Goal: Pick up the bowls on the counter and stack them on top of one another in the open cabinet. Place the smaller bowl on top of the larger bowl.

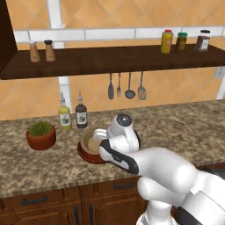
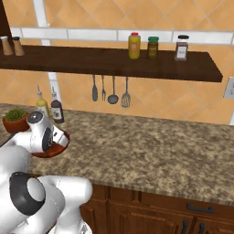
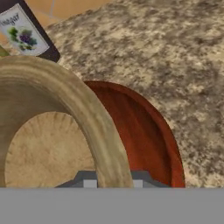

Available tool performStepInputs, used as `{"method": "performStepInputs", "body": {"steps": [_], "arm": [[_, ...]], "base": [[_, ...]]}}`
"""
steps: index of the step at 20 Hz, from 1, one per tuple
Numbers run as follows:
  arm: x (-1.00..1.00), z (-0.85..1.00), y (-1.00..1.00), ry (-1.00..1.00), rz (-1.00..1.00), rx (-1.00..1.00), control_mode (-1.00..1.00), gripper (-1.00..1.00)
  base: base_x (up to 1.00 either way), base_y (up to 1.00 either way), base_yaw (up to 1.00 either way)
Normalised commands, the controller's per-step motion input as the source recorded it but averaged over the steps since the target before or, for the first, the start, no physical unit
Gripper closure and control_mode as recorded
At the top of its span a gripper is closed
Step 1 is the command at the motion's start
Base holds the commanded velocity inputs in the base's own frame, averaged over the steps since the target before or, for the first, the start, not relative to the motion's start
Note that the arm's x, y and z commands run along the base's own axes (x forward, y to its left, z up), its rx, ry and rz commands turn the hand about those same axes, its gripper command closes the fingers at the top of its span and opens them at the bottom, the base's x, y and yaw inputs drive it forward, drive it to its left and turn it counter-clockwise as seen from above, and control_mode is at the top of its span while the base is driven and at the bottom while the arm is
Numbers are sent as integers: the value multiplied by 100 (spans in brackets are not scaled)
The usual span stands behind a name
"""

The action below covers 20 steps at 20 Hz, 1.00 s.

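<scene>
The smaller bowl (image 3: 48, 144), tan with a thick rim, sits inside the larger red-brown bowl (image 3: 144, 131) on the counter (image 3: 175, 57). My gripper (image 3: 113, 183) is shut on the tan bowl's right rim, one fingertip inside and one outside. I cannot tell whether the tan bowl rests on the red one or hangs just above it. From the left base, the tan bowl (image 1: 93, 141) and red-brown bowl (image 1: 88, 157) lie just left of my hand. From the right base, an edge of the red-brown bowl (image 2: 57, 150) shows beside the hand. The open cabinet (image 1: 110, 60) runs above the counter.
A terracotta plant pot (image 1: 41, 136) stands left of the bowls, with two bottles (image 1: 73, 115) close behind them. The shelf holds two shakers (image 1: 41, 51) at the left and several jars (image 1: 182, 41) at the right. Utensils (image 1: 127, 86) hang under it.
</scene>
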Motion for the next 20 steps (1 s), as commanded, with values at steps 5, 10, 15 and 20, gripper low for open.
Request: {"method": "performStepInputs", "body": {"steps": [5,10,15,20], "arm": [[22,-32,1,6,0,-3,-100,-100],[5,55,-1,-1,0,5,-100,-100],[-12,6,-71,10,2,1,-100,-100],[-2,-22,-17,4,11,-1,-100,-100]], "base": [[0,0,0],[0,0,0],[0,0,0],[0,0,0]]}}
